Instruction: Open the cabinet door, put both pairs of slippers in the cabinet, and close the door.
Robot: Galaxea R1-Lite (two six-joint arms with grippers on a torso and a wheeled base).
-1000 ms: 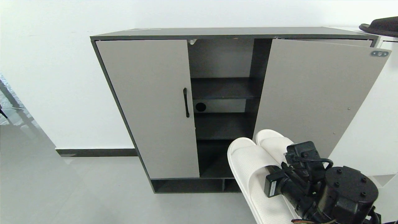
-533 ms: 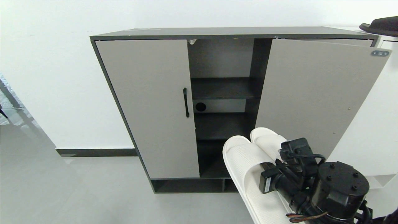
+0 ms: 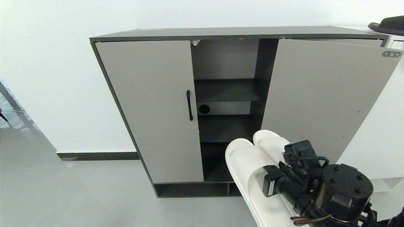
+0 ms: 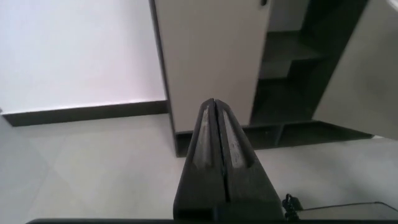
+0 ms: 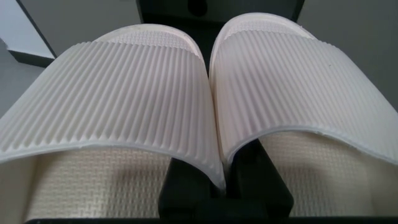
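Observation:
The dark cabinet [image 3: 221, 32] stands against the wall. Its left grey door [image 3: 151, 107], with a black handle [image 3: 189, 105], is closed, and its right door [image 3: 322, 94] is swung open. Inside are bare dark shelves [image 3: 227, 90]. A pair of white slippers [image 3: 252, 160] hangs side by side in front of the opening, toes toward the lower shelf. My right gripper [image 5: 225, 180] is shut on the inner edges of the ribbed slippers [image 5: 124, 93], between the two straps. My left gripper [image 4: 213, 134] is shut on nothing, low over the floor in front of the closed door.
A white unit [image 3: 378, 142] stands just right of the open door, with a black object [image 3: 388, 23] on top. Grey floor [image 3: 79, 195] lies open to the left. The open door's edge is close to my right arm.
My right arm has carried the slippers a little left and toward the cabinet opening. The head view has shifted slightly. The doors have not moved.

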